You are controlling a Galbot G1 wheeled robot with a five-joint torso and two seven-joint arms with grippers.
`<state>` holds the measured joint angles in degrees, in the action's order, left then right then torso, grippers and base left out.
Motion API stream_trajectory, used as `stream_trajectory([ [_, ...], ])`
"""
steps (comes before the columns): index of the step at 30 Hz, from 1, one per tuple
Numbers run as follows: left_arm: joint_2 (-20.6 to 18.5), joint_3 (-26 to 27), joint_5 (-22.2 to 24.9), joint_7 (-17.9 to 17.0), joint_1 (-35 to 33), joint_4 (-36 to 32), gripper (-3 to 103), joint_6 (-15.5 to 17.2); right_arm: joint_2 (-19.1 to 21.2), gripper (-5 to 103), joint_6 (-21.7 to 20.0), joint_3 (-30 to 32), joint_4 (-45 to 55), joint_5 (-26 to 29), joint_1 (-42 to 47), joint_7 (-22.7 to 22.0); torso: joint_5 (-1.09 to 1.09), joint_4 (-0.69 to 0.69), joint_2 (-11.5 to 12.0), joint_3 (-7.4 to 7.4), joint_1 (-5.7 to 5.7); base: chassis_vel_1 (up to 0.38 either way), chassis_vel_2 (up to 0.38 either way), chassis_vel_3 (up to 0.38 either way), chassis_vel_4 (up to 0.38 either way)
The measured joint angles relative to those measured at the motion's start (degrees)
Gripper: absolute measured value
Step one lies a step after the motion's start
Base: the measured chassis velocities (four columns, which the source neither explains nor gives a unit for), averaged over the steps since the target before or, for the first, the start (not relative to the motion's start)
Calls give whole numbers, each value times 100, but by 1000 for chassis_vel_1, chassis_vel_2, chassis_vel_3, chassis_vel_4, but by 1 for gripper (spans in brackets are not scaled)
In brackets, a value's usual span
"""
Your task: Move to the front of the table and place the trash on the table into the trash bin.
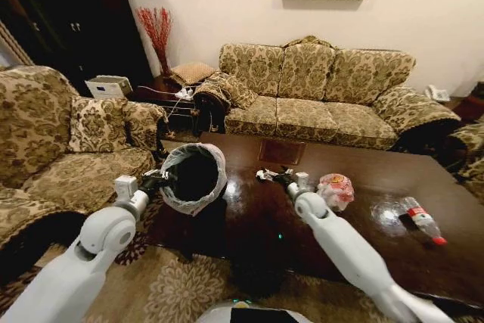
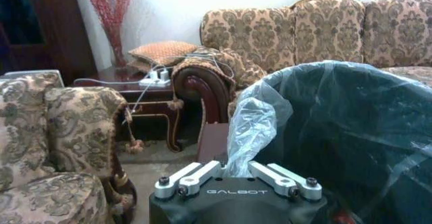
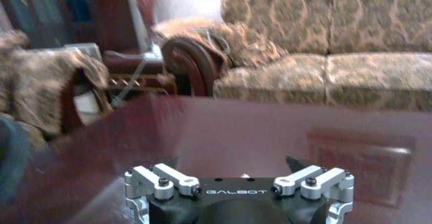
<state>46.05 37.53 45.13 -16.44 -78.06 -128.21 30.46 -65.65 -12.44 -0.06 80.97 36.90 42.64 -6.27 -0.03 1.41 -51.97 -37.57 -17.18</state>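
Left claw (image 1: pixel 160 178) pinches the trash bin (image 1: pixel 193 178) liner; right claw (image 1: pixel 274 176) spread above the table (image 1: pixel 363 225).

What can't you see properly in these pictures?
- Bottom of the trash bin: too dark in the head view, cut off by the edge in the left wrist view.
- Small thing by the right end effector: too small in the head view.
- Table: blurred in the right wrist view.
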Motion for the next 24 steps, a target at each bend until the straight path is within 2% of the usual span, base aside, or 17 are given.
stream_trajectory([
  [4, -16, 14, 6, 7, -15, 1, 1, -6, -120, 100, 33, 9, -248, -106, -58, 55, 2, -1, 1, -1, -3, 0, 0, 0, 0],
  [7, -31, 47, 20, 8, -35, 16, 1, -13, -506, 100, 314, 54, -968, -310, -230, 357, 3, -2, 1, 0, -1, 0, 0, 0, 0],
  [13, -67, 47, 37, 5, -15, 52, 1, -16, -855, 103, 614, 150, -1587, -568, -341, 765, 2, 2, 0, 1, 2, 0, 0, 0, 0],
  [14, -86, 46, 45, 5, -2, 62, 1, -18, -935, 95, 643, 189, -1757, -670, -375, 826, 2, 2, 1, 0, 1, 0, 0, 0, 0],
  [16, -101, 46, 61, 6, 10, 64, 1, -19, -988, 95, 650, 221, -1871, -724, -403, 853, 2, 1, 1, 0, 1, 0, 0, 0, 0],
  [20, -156, 32, 136, 18, 64, 62, 1, -22, -1185, 74, 779, 366, -2307, -909, -542, 952, 4, -2, 1, 0, 0, 0, 0, 0, 0],
  [22, -159, 29, 139, 19, 69, 61, 1, -23, -1203, 74, 796, 378, -2350, -934, -559, 965, 4, -1, 1, 0, 0, 0, 0, 0, 0],
  [23, -163, 26, 143, 24, 74, 57, 1, -23, -1220, 63, 814, 385, -2407, -964, -584, 986, 3, 0, 1, 0, 0, 0, 0, 0, 0],
  [24, -162, 27, 143, 27, 74, 54, 1, -23, -1221, 63, 818, 385, -2427, -975, -593, 993, 3, 1, 1, 0, 0, 0, 0, 0, 0],
])
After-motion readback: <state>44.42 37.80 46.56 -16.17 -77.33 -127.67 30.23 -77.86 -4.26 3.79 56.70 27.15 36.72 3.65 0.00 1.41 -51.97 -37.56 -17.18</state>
